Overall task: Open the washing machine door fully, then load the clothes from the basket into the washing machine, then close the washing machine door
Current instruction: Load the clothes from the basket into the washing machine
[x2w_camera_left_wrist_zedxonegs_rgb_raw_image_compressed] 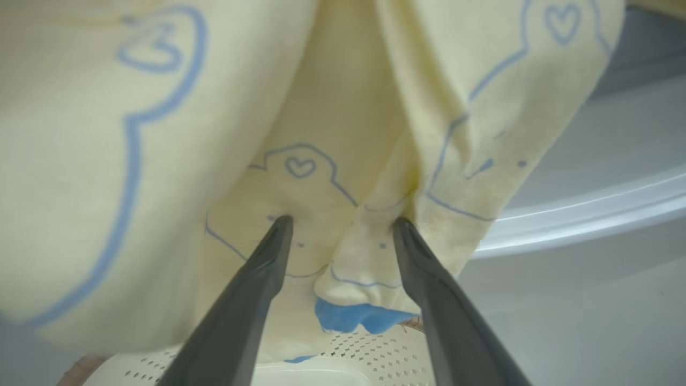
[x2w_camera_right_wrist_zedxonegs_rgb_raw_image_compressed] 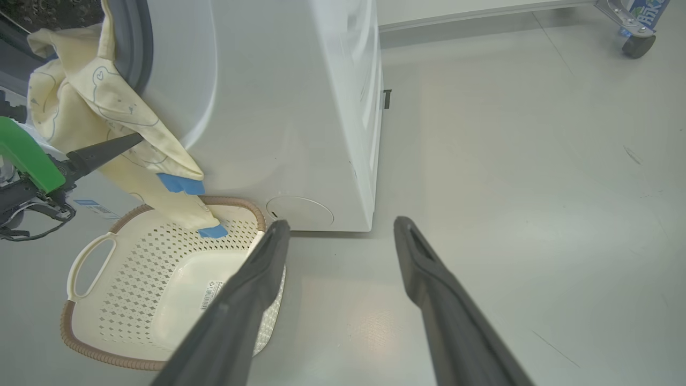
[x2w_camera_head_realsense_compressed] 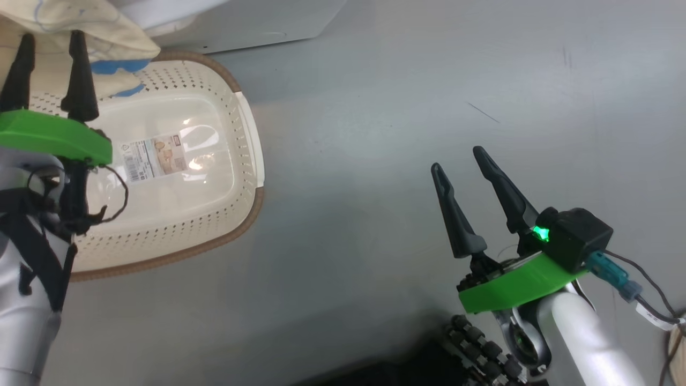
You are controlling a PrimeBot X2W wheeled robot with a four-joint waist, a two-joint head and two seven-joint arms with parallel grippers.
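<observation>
The washing machine [x2w_camera_right_wrist_zedxonegs_rgb_raw_image_compressed: 300, 107] stood on the grey floor [x2w_camera_right_wrist_zedxonegs_rgb_raw_image_compressed: 509, 214], with its grey-gasketed drum opening [x2w_camera_right_wrist_zedxonegs_rgb_raw_image_compressed: 126, 48] at the upper left of your right wrist view. The basket [x2w_camera_right_wrist_zedxonegs_rgb_raw_image_compressed: 128, 279] sat on the floor directly below that opening, its far brown rim touching the foot of the machine's front panel.

The clothes [x2w_camera_right_wrist_zedxonegs_rgb_raw_image_compressed: 96, 112], pale yellow with blue bear outlines, hung out of the drum opening and down the front panel. Their lower end, with its blue patches, reached the inner wall of the basket at its far rim.

Your left gripper [x2w_camera_left_wrist_zedxonegs_rgb_raw_image_compressed: 343, 222] was held above the basket with its fingers spread wide. Both fingertips [x2w_camera_left_wrist_zedxonegs_rgb_raw_image_compressed: 281, 228] pressed against the hanging cloth, and a fold lay between them, but it was not pinched.

Your right gripper [x2w_camera_head_realsense_compressed: 456, 159] was held over bare floor, well apart from the basket. Its fingers were equally wide apart and held nothing.

A printed label [x2w_camera_head_realsense_compressed: 153, 155] lay on the basket's bottom.
</observation>
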